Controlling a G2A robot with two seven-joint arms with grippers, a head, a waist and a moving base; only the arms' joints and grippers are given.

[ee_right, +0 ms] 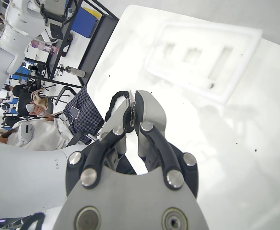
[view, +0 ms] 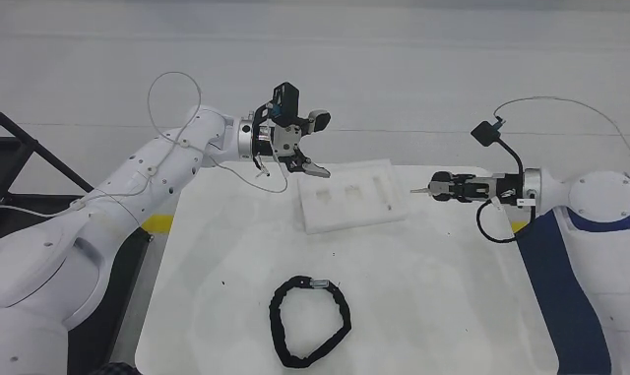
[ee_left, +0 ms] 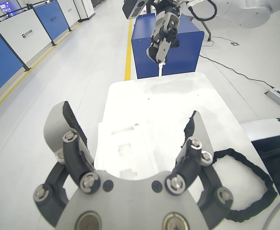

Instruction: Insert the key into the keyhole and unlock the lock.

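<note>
- The lock (view: 310,326), a loop in a black fabric sleeve joined by a silver cylinder (view: 317,283), lies flat on the white desk (view: 443,296). It is on my side of the foam tray (view: 354,216) and well apart from it. The keyhole is too small for me to make out.
- My left wrist view shows part of that lock (ee_left: 231,151) off to one side of the foam tray (ee_left: 152,144). My right wrist view shows a curve of its black sleeve (ee_right: 109,107) just behind my own fingers.
- The foam tray is a white slab with 3 rectangular recesses (view: 351,191) in a row, and it rests on the desk toward the far edge.
- My right tool (view: 433,190) hovers just beside the tray's right end, level with it. It is clamped narrow on the key (view: 421,191), whose metal tip points at the tray.
- In my right wrist view the key (ee_right: 131,107) sits pinched between the 2 pads of the right tool (ee_right: 132,96), with the tray (ee_right: 245,56) beyond it.
- From the left wrist I see the right tool (ee_left: 160,56) past the far end of the tray, with the key (ee_left: 160,69) sticking out of its tip above the desk (ee_left: 166,92).
- My left tool (view: 317,144) hangs at the tray's far left corner. Its jaws are spread wide with nothing between them, as the left wrist view of the left tool (ee_left: 130,116) also shows.
</note>
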